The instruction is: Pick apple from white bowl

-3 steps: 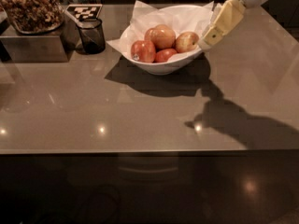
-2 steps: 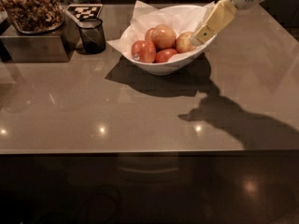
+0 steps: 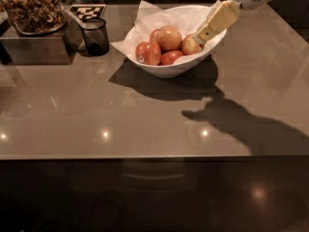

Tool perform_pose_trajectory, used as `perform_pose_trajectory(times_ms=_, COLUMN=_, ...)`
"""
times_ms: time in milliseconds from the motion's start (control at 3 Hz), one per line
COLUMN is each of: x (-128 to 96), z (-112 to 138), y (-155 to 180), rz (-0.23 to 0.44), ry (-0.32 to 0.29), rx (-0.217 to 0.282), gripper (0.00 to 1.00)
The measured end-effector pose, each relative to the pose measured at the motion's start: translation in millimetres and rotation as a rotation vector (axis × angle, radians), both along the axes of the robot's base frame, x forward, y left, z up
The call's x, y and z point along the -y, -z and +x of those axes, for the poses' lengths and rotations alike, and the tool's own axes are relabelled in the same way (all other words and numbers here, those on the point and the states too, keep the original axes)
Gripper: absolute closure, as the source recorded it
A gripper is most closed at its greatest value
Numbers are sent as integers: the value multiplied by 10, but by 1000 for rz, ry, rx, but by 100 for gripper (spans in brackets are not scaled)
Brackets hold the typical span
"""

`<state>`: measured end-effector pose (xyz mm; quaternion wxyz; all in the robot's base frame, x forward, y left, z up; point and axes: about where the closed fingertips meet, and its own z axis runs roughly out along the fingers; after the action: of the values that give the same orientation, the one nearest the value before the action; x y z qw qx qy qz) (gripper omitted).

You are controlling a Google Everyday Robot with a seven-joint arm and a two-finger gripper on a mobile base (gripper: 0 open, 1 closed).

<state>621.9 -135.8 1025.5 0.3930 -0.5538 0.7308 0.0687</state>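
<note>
The white bowl point(image 3: 169, 70) stands on the brown counter at the back, lined with crumpled white paper. Several apples lie in it. The yellow-gold and red apple point(image 3: 189, 45) is at the bowl's right side. My gripper point(image 3: 202, 36) reaches down from the top right into the bowl, its cream-coloured tip right against this apple's upper right side. The deep red apple with a sticker point(image 3: 148, 53) lies at the left, and the large pale apple point(image 3: 168, 37) sits in the middle.
A small dark glass cup point(image 3: 94, 36) stands left of the bowl. A metal box point(image 3: 34, 47) carrying a jar of brown snacks point(image 3: 33, 8) is at the far left. A black-and-white marker tag point(image 3: 87, 11) lies behind the cup. The counter's front edge runs across the lower view.
My gripper has moved left and down from over the bowl's right rim to the yellow-red apple. The apples and the bowl have not shifted.
</note>
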Motion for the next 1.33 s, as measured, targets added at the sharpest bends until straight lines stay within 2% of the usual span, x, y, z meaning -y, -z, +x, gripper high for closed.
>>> perform_pose_trajectory(times_ms=333, x=12, z=47, y=80, rz=4, ry=9, rx=-12, gripper=41)
perform_pose_trajectory(times_ms=1000, x=68, z=331, y=340, rz=-14, ry=14, rx=-65, gripper=35)
perform_pose_trajectory(times_ms=1333, x=115, z=485, y=491, rz=-28, ry=19, rx=-105, gripper=38)
